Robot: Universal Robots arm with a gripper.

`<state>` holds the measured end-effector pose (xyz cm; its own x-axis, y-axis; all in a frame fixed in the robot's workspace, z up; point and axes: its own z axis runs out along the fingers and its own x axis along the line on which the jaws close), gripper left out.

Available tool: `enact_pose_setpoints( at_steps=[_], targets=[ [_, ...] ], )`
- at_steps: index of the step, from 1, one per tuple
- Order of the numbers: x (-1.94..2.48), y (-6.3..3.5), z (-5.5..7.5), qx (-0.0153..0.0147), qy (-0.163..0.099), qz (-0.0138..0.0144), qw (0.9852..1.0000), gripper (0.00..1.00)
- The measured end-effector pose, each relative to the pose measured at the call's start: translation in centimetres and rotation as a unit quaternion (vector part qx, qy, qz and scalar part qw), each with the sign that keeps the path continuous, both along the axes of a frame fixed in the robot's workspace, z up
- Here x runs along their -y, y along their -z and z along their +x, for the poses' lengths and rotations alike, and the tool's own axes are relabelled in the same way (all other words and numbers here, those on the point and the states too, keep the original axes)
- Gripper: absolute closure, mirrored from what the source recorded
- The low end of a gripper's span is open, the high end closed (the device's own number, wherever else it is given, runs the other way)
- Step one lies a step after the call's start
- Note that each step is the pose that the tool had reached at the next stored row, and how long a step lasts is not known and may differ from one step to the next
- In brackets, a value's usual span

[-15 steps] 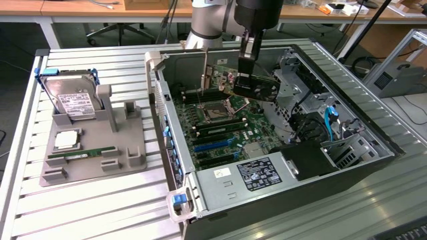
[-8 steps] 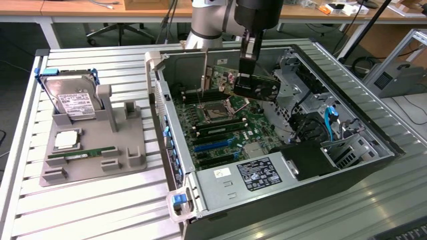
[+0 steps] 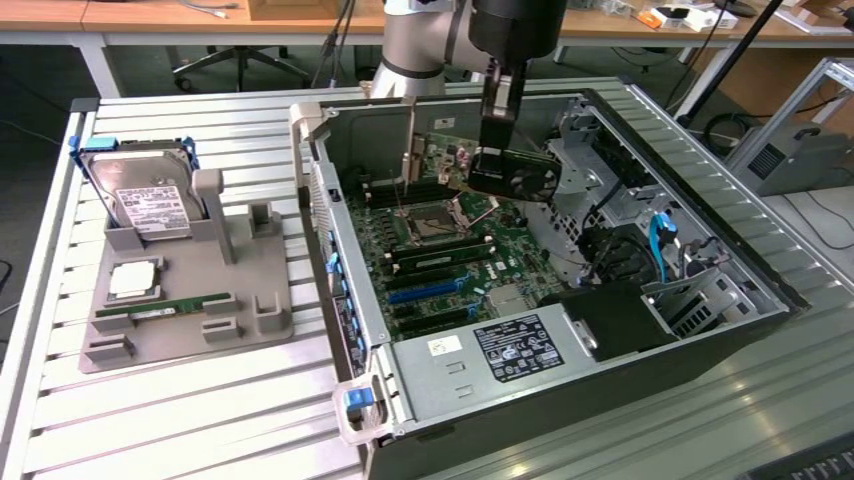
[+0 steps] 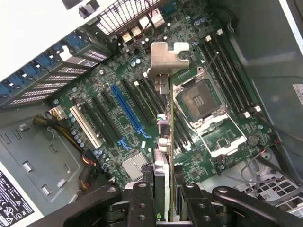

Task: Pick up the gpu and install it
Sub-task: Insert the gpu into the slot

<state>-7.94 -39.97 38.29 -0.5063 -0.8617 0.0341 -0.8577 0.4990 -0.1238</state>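
Already the gpu [image 3: 514,172] is off the table [image 3: 200,400] and hangs inside the open computer case [image 3: 747,300], above the motherboard [image 3: 447,260]. The fingers [image 4: 142,198] are partly closed and clamp the card between them — in the wrist view the board runs edge-on straight out from the gripper [image 4: 163,198], its silver bracket [image 4: 165,59] at the far end. The card's long axis lies at an angle to the expansion slots, and its lower edge hangs clear of the board, not yet seated. From the wrist view it seems to sit beside the blue slot [image 4: 128,111], over the dark slots nearer the CPU socket [image 4: 199,99]. On the table, the hard drive [image 3: 147,195] stands well apart in its grey holder [image 3: 200,300].
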Motion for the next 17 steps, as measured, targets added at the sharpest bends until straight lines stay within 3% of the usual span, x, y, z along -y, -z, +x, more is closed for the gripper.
enact_pose_setpoints(
  at_steps=[17],
  targets=[
    [0.0,0.02,0.0,0.0,-0.023,-0.0048,0.9997,0.73]
  ],
)
